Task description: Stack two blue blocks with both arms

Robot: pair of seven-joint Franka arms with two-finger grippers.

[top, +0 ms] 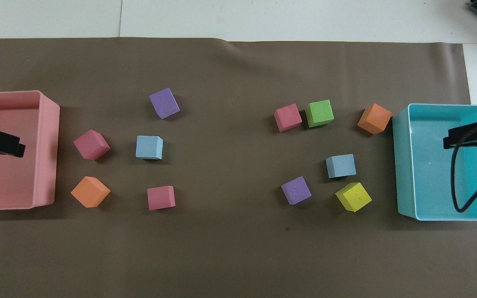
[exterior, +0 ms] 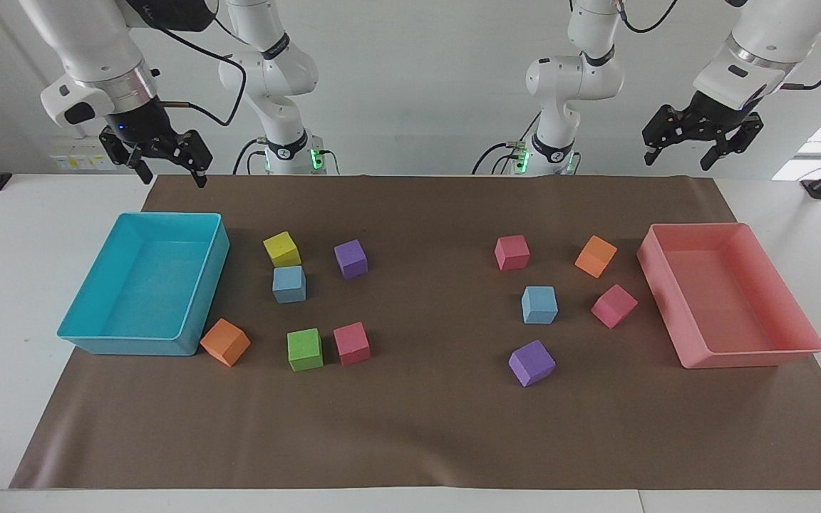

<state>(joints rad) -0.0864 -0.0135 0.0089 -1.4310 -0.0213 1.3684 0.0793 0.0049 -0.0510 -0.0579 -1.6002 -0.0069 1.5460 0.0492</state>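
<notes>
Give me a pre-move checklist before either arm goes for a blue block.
1. Left gripper open and empty, raised over the pink tray: ok.
2. Right gripper open and empty, raised over the turquoise tray: ok.
3. Blue block beside the yellow cube top uncovered: ok.
4. Yellow cube crowds that block's nearer side: not ok.
5. Other blue block stands apart from its neighbours: ok.
6. No blocks stacked: ok.

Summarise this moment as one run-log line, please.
stage: pre-grasp | blue blocks: apart, unstacked | left gripper: open, empty | right gripper: open, empty
</notes>
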